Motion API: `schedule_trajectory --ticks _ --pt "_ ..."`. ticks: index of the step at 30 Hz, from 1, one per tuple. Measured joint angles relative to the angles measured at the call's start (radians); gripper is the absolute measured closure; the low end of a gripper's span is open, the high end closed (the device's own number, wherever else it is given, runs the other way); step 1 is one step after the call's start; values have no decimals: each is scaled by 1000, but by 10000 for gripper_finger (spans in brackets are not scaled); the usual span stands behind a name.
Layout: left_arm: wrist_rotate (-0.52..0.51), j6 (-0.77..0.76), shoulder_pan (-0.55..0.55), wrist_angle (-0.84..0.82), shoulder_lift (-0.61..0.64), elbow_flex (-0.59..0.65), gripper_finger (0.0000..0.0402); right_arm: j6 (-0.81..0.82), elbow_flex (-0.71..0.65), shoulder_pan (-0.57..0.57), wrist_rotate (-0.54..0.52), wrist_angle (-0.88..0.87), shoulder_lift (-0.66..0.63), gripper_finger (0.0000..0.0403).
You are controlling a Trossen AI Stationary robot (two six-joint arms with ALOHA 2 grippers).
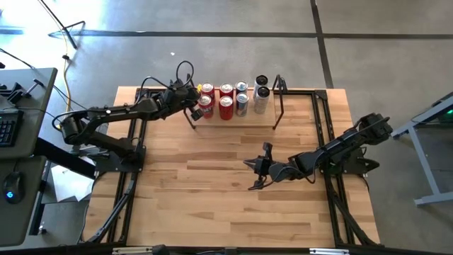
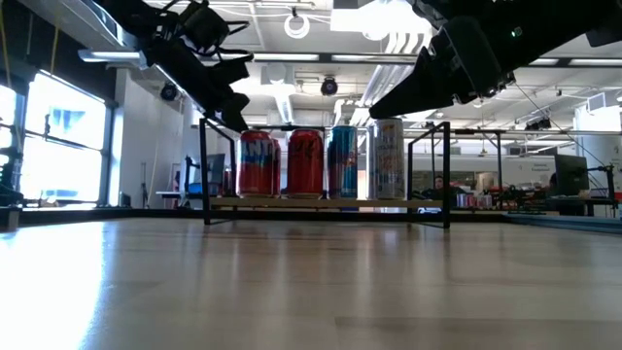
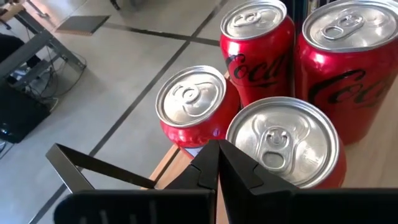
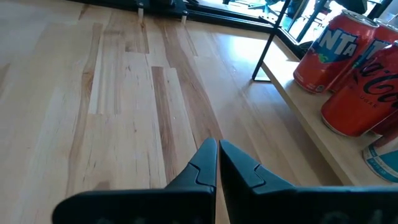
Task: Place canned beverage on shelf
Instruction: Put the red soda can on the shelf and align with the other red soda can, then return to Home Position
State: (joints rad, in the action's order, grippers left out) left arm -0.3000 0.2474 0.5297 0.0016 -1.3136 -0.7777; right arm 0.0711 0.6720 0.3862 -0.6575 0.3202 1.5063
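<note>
The shelf (image 1: 249, 121) is a low light-wood board with black rod frames at both short ends, standing at the table's far middle. Several cans stand upright on it: red ones (image 1: 226, 107) at its left, blue-silver ones (image 1: 241, 104) and two tall pale ones (image 1: 262, 100) toward its right. My left gripper (image 1: 195, 110) is shut and empty, just above the leftmost red cans (image 3: 189, 102) at the shelf's left end. My right gripper (image 1: 257, 170) is shut and empty, low over the bare tabletop, nearer than the shelf; it also shows in the right wrist view (image 4: 217, 149).
The shelf's left black rod frame (image 1: 191, 119) stands close by my left gripper. In the low view the cans (image 2: 304, 161) fill the shelf between its two frames. Bare wooden tabletop (image 1: 212, 198) lies on the near side of the shelf. Black rails run along both table sides.
</note>
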Motion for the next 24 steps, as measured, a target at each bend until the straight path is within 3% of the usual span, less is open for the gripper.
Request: schedule_trajectory --ticks 18,24 --pt "5 -37 -1 65 4 1 401 -41 0 0 14 2 0 401" --pt "130 -69 0 81 42 3 401 -173 0 0 26 53 0 401"
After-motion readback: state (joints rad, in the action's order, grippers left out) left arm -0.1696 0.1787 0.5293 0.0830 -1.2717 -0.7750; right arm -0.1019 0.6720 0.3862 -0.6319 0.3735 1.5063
